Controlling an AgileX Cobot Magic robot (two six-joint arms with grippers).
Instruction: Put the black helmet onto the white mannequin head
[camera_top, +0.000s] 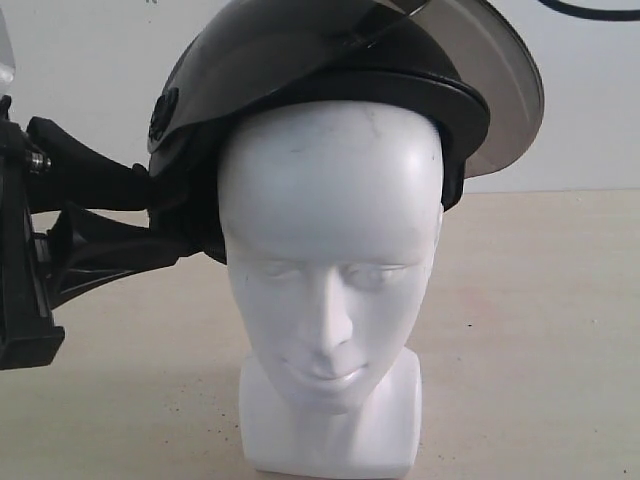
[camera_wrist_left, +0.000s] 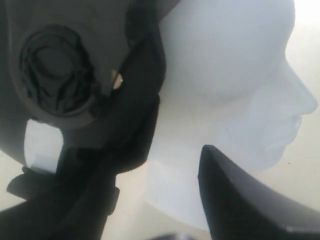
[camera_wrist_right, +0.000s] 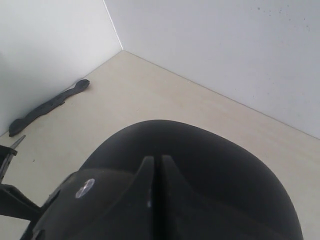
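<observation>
head (camera_top: 330, 260) upright on the tabletop (camera_top: 540, 330), near side, well off the back edge, face toward the exterior camera. helmet (camera_top: 420, 92) seated on its crown, brim over the forehead, visor (camera_top: 500, 80) flipped up, shell cocked lower on the left arm's side. left gripper (camera_top: 170, 218) level at that side: fingers (camera_wrist_left: 240, 200) apart, straddling the helmet's ear flap (camera_wrist_left: 135, 125); one finger in front of the neck, bare white showing between it and the flap. right gripper (camera_wrist_right: 155, 159) over the black shell, fingers together, thin slit between them; contact with shell: can't tell. black strip (camera_wrist_right: 50, 106) lies along the tabletop's left edge at the wall.
</observation>
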